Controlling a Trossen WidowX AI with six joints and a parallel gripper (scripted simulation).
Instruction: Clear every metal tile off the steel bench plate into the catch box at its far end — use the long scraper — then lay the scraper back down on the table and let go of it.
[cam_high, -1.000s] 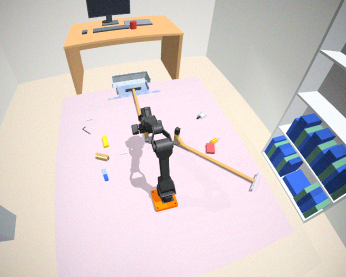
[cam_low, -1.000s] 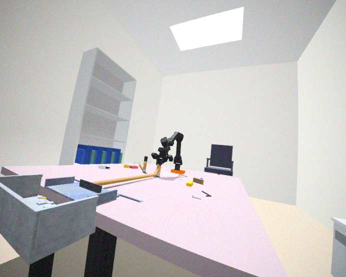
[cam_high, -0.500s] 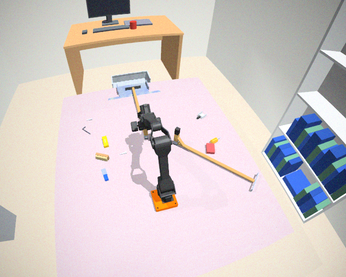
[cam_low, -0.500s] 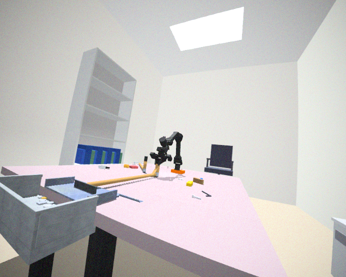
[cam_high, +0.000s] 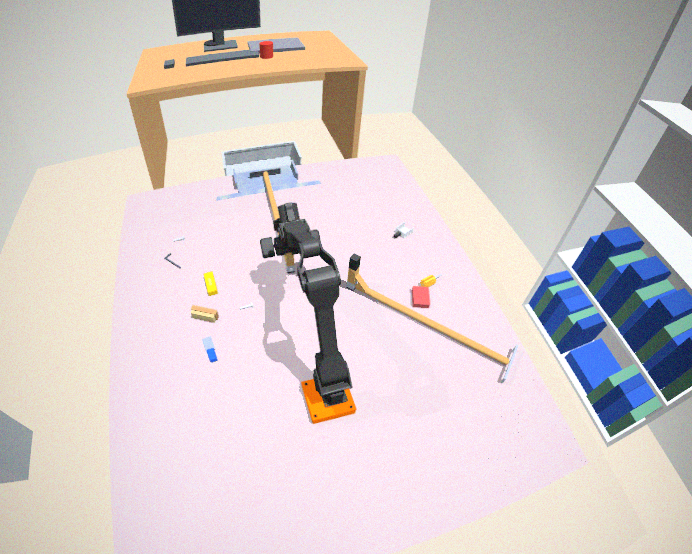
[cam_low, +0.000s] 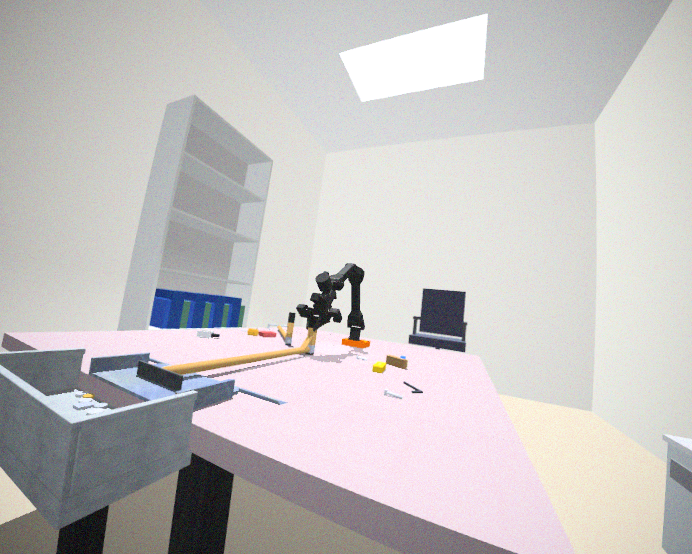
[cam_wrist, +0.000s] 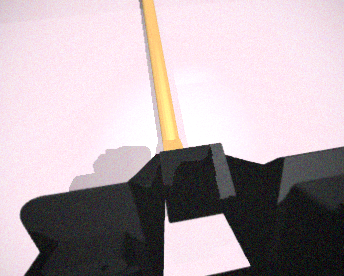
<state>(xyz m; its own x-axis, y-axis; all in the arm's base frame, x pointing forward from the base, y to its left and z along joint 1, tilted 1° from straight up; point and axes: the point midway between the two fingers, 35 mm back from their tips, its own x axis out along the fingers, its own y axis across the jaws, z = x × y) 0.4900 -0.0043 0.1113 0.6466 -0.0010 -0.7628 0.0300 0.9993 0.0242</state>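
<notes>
The long scraper has a wooden shaft (cam_high: 271, 196) (cam_low: 242, 360) (cam_wrist: 161, 85) and a dark blade (cam_high: 272, 171) (cam_low: 156, 375). My gripper (cam_high: 286, 245) (cam_low: 315, 318) (cam_wrist: 194, 184) is shut on its upright handle, at the near end of the shaft. The blade stands across the steel bench plate (cam_high: 245, 185) (cam_low: 118, 379), between the plate's low side walls. No tile shows on the visible parts of the plate; the strip right behind the blade is partly hidden. The catch box (cam_high: 294, 151) (cam_low: 129, 444) is at the far end. Several pale tiles (cam_low: 86, 405) and a yellowish one lie in it.
A second wooden tool (cam_high: 432, 324) with a pale crosshead lies to the right, its upright handle (cam_high: 354, 271) (cam_low: 290, 328) near my gripper. A red block (cam_high: 420, 296) lies beyond it. A yellow block (cam_high: 210, 283), a wooden block (cam_high: 204, 313) and a blue piece (cam_high: 211, 351) are at left.
</notes>
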